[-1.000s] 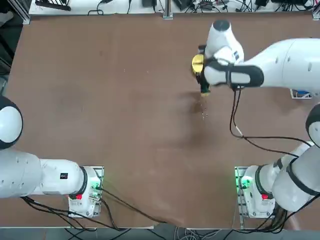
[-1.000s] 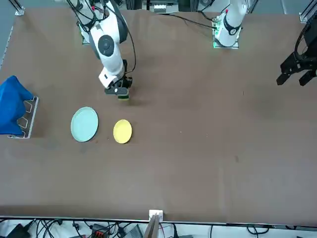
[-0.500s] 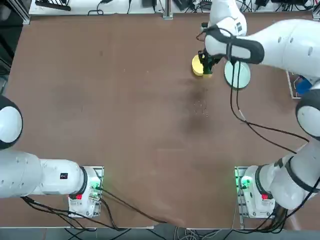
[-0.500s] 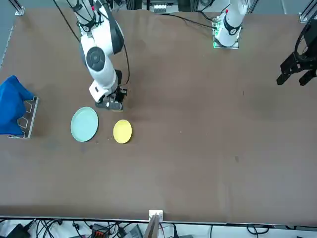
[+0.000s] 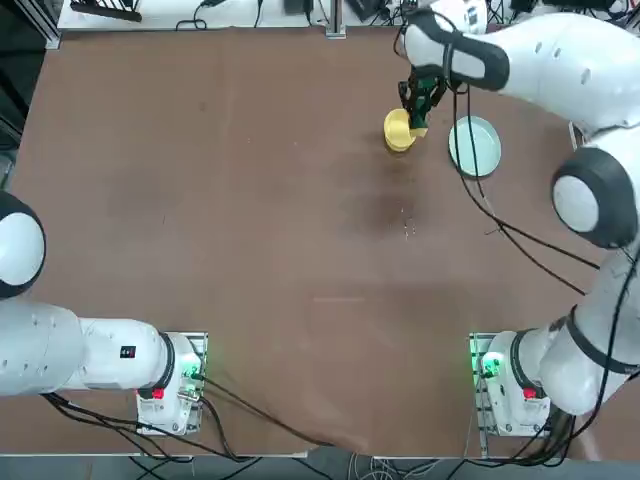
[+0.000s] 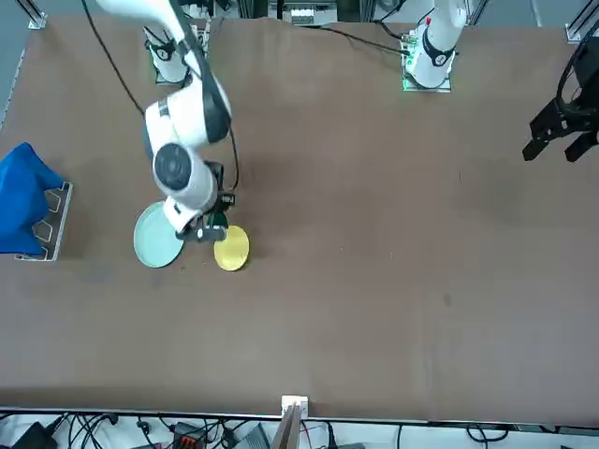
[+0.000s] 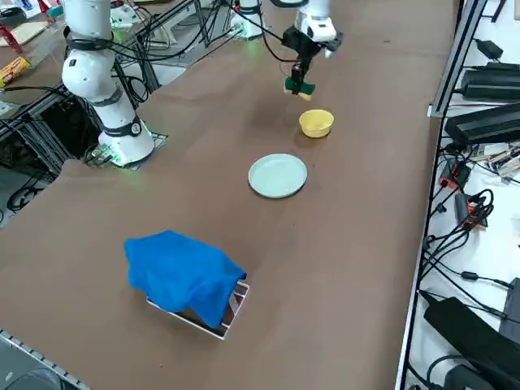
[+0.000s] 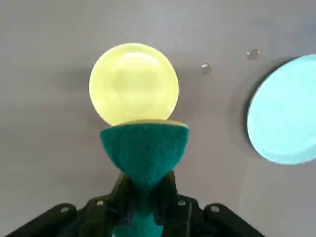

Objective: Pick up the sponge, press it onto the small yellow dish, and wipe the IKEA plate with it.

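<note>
Hanging pinched tight in the right gripper (image 8: 143,207), the sponge (image 8: 144,150) sits above and just short of the small yellow dish (image 8: 133,81), IKEA plate (image 8: 284,111) off beside it, untouched.

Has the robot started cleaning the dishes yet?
Not quite. The pick-up looks done: the right gripper is shut on the sponge. Now it holds the sponge just above the small yellow dish, not yet pressing it. Pressing, then wiping the IKEA plate, is left.
</note>
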Robot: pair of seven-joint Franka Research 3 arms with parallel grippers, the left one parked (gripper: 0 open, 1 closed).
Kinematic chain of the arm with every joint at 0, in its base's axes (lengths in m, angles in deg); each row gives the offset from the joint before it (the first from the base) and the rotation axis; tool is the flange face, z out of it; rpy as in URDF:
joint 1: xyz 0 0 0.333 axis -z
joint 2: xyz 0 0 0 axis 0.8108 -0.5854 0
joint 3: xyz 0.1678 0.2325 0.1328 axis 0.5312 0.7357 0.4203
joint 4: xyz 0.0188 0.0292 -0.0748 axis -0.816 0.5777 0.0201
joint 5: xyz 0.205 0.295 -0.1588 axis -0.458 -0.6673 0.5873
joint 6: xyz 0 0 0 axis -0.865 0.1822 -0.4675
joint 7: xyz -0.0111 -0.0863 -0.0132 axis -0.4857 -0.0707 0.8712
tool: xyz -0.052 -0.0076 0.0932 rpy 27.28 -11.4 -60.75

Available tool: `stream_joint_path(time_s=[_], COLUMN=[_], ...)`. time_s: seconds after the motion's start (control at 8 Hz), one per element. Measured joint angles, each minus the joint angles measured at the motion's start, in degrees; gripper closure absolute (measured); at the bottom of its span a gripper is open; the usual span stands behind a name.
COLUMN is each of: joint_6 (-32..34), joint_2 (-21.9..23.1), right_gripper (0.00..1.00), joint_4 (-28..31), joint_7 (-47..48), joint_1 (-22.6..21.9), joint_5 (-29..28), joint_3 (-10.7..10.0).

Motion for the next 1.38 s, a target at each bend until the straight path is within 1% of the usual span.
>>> stream_joint_path(time_s=[0.12,0.38,0.62,0.88,1.38], joint_6=[0.9,1.4,1.7,1.7,2.0], joint_2=[-2.9,-7.9,-12.0,-15.2,-17.4], right_gripper=[0.79,0.79,0.79,0.79,0.79], joint_4=[-3.4,-8.7,-12.3,-13.4,-13.9], joint_7=[-2.0,-3.1,-3.2,-4.2,-8.7], joint_1=[1.2,2.0,2.3,2.4,4.1], joint_5=[-1.1,-1.8,-2.9,-5.5,-6.0], joint_3=[0.0,0.1,0.5,0.7,0.6])
